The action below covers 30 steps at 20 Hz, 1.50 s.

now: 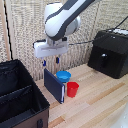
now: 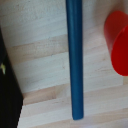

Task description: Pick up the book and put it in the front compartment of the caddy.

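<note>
At the exterior view's left sits the caddy (image 1: 20, 95), a black soft-sided box on the pale wooden table (image 1: 100, 100); an inner wall (image 1: 17, 94) runs across it and splits it into two sections, and both look dark inside, so what they hold, if anything, cannot be made out. Just to the caddy's three o'clock stands the book (image 1: 54, 85), upright on its edge, its dark blue cover facing the caddy and its pale page edges (image 1: 63, 93) showing only as a thin strip on its right side; it stands on the table, outside both sections. In the wrist view the book (image 2: 75, 57) shows as a narrow blue strip seen edge-on, with the black side of the caddy (image 2: 7, 80) to one side and the cup (image 2: 118, 42) to the other. Directly at the book's twelve o'clock hangs the gripper (image 1: 50, 61); its two short fingers (image 1: 44, 62) are spread apart and hold nothing, with a clear gap of air between their tips and the book's top edge. At the book's two o'clock is a round blue bowl (image 1: 63, 76), and at its three o'clock the red cup (image 1: 73, 89), close beside it; whether they touch is hard to tell. Far at the exterior view's right, at about two o'clock from the cup, rests a black hard-shelled appliance (image 1: 109, 52) with a handle on its front.
</note>
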Available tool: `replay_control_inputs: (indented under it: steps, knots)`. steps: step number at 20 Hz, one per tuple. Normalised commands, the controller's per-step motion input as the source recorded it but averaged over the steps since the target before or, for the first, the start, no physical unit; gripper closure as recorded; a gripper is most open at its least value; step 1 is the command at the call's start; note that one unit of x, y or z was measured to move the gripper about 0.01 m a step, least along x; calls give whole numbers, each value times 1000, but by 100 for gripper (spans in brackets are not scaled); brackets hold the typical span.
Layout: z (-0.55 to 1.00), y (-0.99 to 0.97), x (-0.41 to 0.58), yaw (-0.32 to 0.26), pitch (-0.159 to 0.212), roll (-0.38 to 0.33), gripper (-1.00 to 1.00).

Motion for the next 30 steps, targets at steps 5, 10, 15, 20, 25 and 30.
replay_control_inputs:
  steps: [5,10,15,20,25,30]
  knots:
    - [-360,25,64,113,9,-108,-100]
    - [-353,-42,85,138,1,-92,-100]
    - [-283,-154,70,173,3,-47,-100]
    - [-213,-217,84,194,0,-29,-100]
    - [-83,-171,16,151,0,-33,100]
    - [-39,0,15,31,18,-3,100]
